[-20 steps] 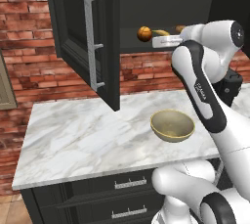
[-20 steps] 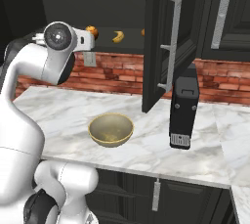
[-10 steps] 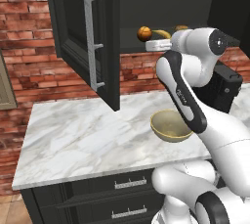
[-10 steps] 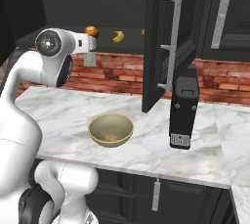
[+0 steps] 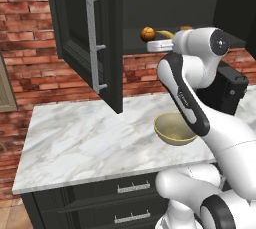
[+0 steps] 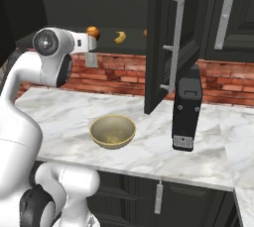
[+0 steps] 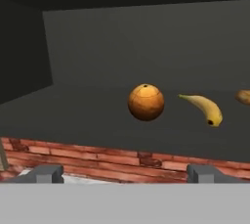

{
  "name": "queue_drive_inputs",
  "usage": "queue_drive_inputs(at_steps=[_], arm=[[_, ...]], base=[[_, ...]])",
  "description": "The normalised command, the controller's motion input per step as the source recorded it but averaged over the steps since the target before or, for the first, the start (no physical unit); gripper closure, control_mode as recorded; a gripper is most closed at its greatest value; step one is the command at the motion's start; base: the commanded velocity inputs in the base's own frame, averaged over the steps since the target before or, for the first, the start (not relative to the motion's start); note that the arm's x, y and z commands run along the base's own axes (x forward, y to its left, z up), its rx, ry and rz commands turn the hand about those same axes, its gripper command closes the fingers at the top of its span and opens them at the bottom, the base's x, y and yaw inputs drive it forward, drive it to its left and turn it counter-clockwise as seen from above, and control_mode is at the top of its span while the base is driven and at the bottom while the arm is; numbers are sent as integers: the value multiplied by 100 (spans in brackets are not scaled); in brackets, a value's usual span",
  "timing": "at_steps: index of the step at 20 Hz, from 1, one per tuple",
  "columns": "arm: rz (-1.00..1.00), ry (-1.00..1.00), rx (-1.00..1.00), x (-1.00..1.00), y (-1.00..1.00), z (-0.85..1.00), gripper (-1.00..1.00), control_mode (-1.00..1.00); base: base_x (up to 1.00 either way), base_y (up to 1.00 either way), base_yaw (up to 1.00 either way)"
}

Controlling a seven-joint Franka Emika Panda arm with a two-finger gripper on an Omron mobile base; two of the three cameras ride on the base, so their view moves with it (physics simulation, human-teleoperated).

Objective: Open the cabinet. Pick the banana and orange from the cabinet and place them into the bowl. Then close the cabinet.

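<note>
Left base view: marble counter (image 5: 85, 143), brick wall (image 5: 30, 48)

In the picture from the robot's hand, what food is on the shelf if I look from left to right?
orange → banana → an orange-brown lump cut off by the right edge, too little of it showing to name.

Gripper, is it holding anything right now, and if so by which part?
Nothing is held. The gripper is open and empty, facing the orange on the cabinet shelf.
</note>
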Motion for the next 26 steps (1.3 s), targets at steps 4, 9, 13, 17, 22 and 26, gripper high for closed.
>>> queue_drive_inputs(at_steps=[4, 9, 13, 17, 22, 26], arm=[[-1, 3, 0, 23, 0, 7, -100, -100], [-1, 12, 0, 26, 0, 10, -100, -100], [0, 13, 0, 14, 0, 14, -100, -100], [0, 12, 0, 4, 0, 12, -100, -100], [0, 1, 0, 0, 0, 0, -100, -100], [0, 0, -1, 13, 0, 0, -100, -100]], base=[[0, 0, 0], [0, 0, 0], [0, 0, 0], [0, 0, 0], [0, 0, 0], [0, 0, 0]])
